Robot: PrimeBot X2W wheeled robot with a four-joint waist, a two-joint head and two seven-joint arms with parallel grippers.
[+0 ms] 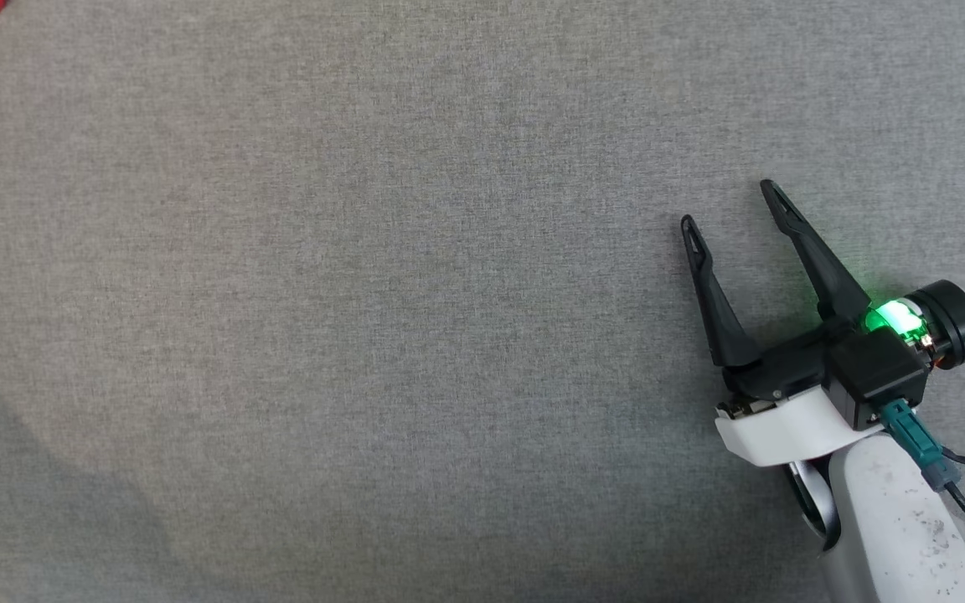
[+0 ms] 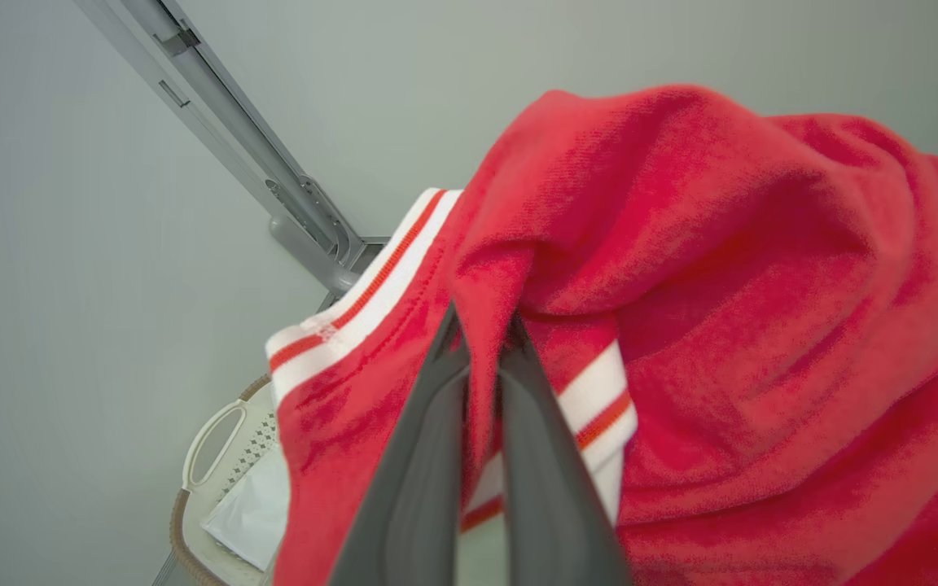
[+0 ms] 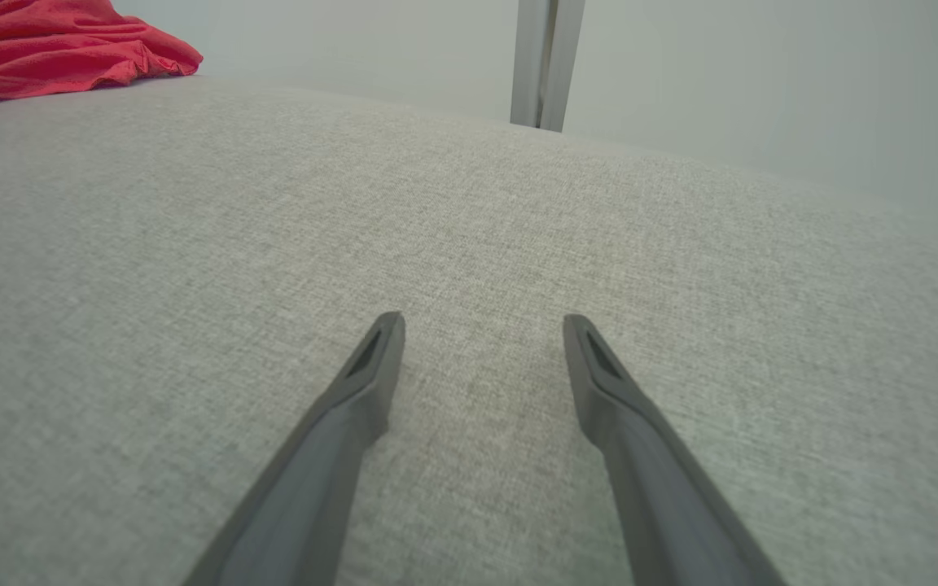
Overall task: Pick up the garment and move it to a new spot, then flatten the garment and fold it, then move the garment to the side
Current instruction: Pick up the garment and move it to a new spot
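Item: red garment [image 2: 721, 285], at the far left corner of the grey table [image 1: 365, 293].
Left gripper [image 2: 481, 321]: clamped on a fold.
Right gripper [image 1: 727, 204]: fingers apart, empty.
Status: grasp made, possibly lifting; moving, flattening, folding and setting aside remain.

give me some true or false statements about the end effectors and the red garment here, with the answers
1. The left end effector is shut on the red garment. True.
2. The right end effector grips a fold of the garment. False: it is open with nothing between its fingers, over the grey surface.
3. The garment has white trim with a red stripe. True.
4. The garment lies spread flat in the middle of the grey surface. False: it is bunched, and in the head view a bit of red sits at the far upper left corner.
5. In the left wrist view a pale basket shows below the garment. True.
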